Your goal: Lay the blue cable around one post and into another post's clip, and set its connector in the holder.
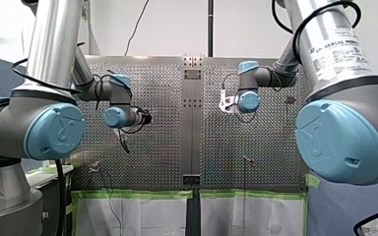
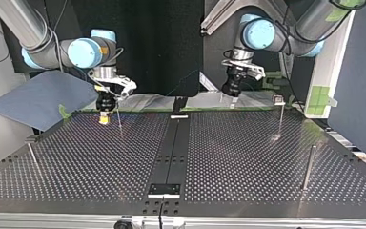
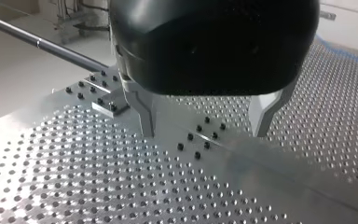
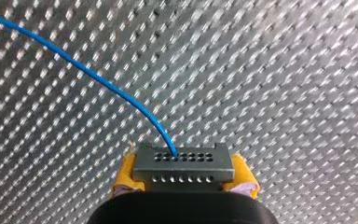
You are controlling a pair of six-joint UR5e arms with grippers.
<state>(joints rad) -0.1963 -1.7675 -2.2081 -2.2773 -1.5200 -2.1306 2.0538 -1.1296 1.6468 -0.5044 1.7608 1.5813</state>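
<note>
At the top view's left, the right gripper [image 2: 104, 116] hangs near the far edge of the perforated table [image 2: 248, 157]. Its wrist view shows yellow pads [image 4: 127, 170] clamped on the grey connector [image 4: 184, 163] — the blue cable [image 4: 98, 77] arcs away from it over the holes. Toward the right, the left gripper [image 3: 205, 119] stands wide apart — its metal fingers [image 3: 144, 112] hold nothing.
</note>
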